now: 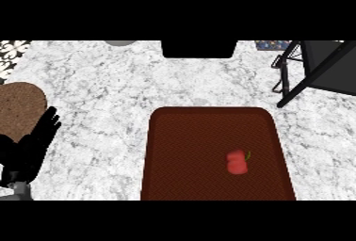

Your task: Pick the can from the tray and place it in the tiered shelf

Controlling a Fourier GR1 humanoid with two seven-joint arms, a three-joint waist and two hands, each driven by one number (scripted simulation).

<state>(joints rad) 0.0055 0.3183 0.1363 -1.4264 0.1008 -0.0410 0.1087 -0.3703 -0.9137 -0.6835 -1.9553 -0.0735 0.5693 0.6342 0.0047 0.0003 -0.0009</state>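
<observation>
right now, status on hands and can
Left hand open, resting at left edge; right hand not in view. No can seen on tray, only a red item. Tiered shelf at upper right.

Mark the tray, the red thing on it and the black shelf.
tray [188, 141], head view, bare floor left of centre
red thing [238, 163], head view, its middle
black shelf [330, 63], head view, its dark side panel
</observation>
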